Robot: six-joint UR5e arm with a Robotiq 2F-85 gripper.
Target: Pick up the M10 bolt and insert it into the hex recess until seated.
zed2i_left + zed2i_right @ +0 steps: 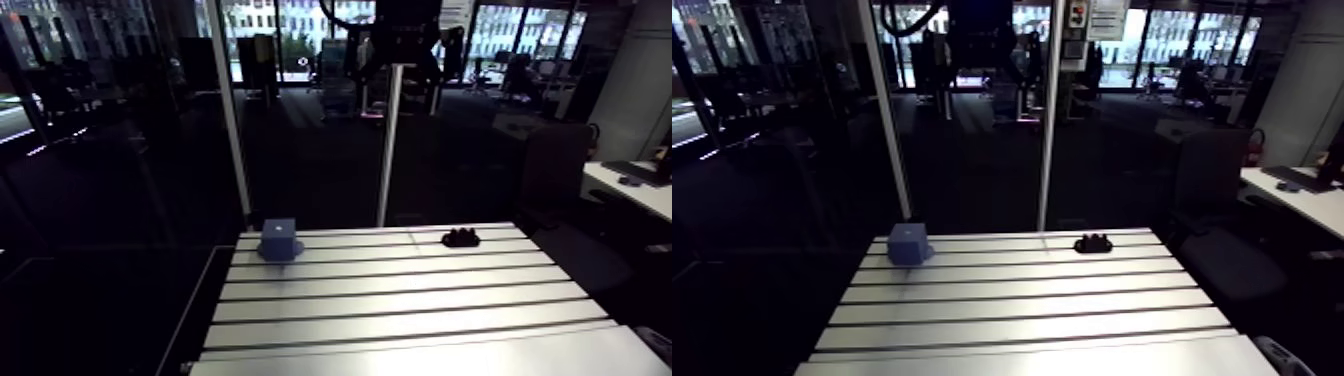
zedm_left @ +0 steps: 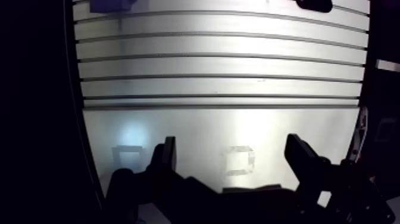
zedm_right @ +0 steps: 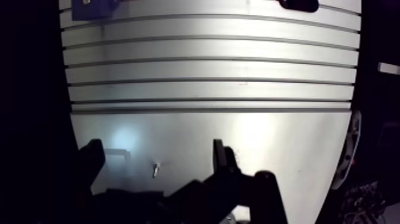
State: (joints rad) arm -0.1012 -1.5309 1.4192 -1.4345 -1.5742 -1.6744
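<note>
At far edge, left: blue block [image 1: 279,239], boxy, matte, standing on the table [image 1: 400,300].
At far edge, right: black part with knobs on top, lying low, well apart from the block.
Table: shiny aluminium, long straight slots, with a smooth strip on the near side.
Gripper [image 2: 232,143]: dark fingers spread wide, holding nothing, above the smooth strip.
Room: open air between gripper and the silver bolt on the smooth strip below.
</note>
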